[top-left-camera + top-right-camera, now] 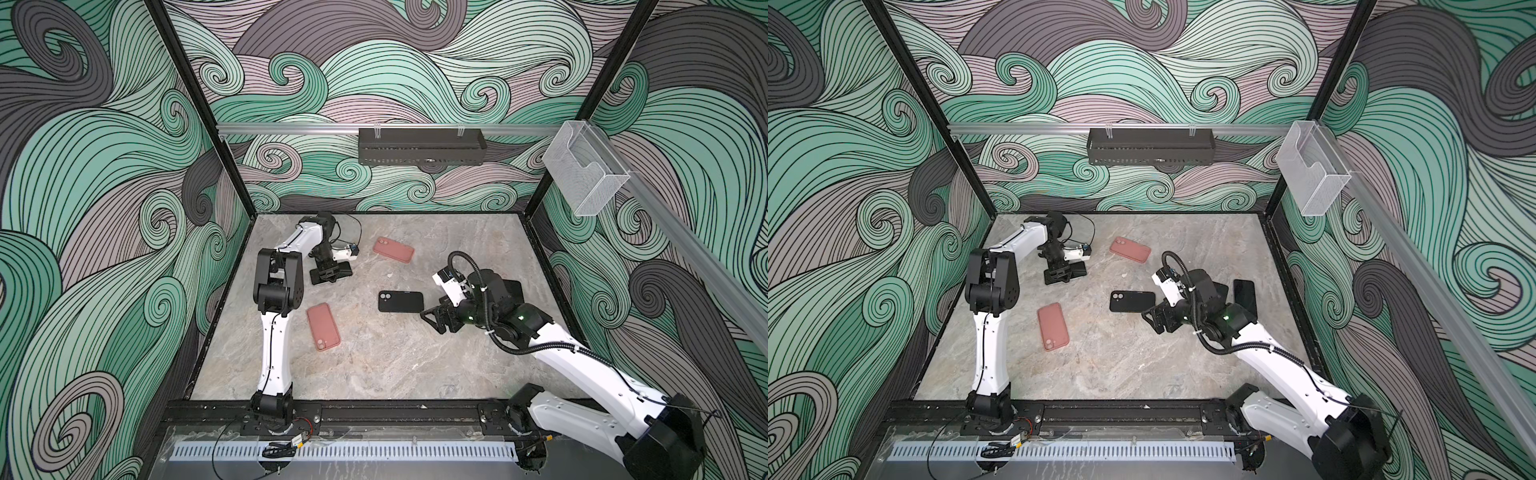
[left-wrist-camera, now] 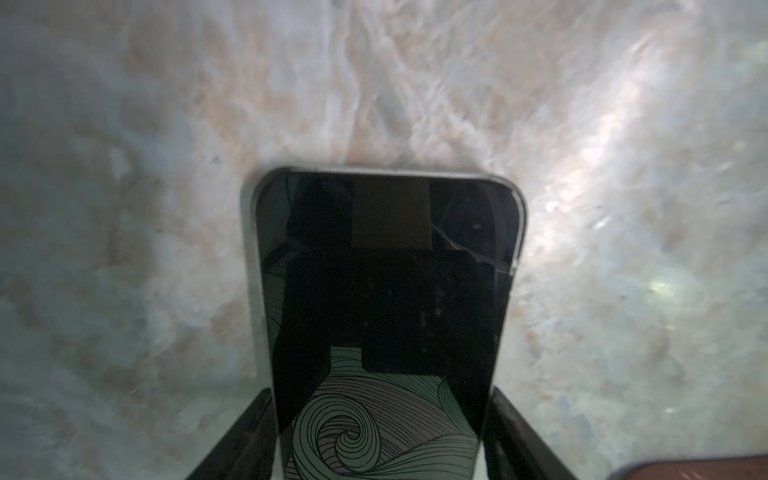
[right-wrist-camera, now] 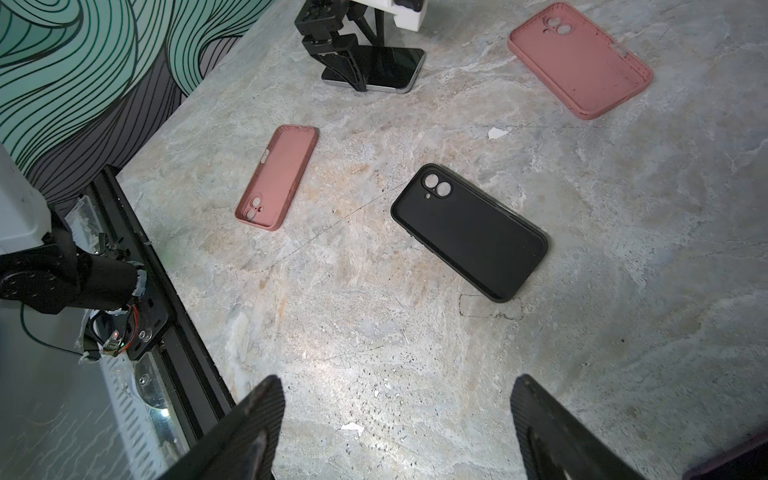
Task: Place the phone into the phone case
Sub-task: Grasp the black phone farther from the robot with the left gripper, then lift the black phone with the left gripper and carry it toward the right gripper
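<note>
A dark phone point(image 2: 386, 291) lies screen up on the marble table at the back left, seen in both top views point(image 1: 338, 269) point(image 1: 1076, 268). My left gripper point(image 2: 380, 395) point(image 1: 328, 276) stands over it, one finger pressed against each long edge, shut on the phone; the right wrist view shows the same grip point(image 3: 353, 62). An empty black phone case point(image 1: 401, 301) point(image 3: 469, 232) lies mid-table, hollow side up. My right gripper point(image 1: 434, 320) point(image 3: 397, 386) hovers just right of that case, open, with only bare table between its fingers.
Two pink cases lie on the table: one at the back centre point(image 1: 393, 249) point(image 3: 579, 58), one at the front left point(image 1: 323, 326) point(image 3: 277, 176). Another dark phone point(image 1: 1244, 295) sits behind the right arm. A black rail point(image 3: 137, 249) edges the table's front.
</note>
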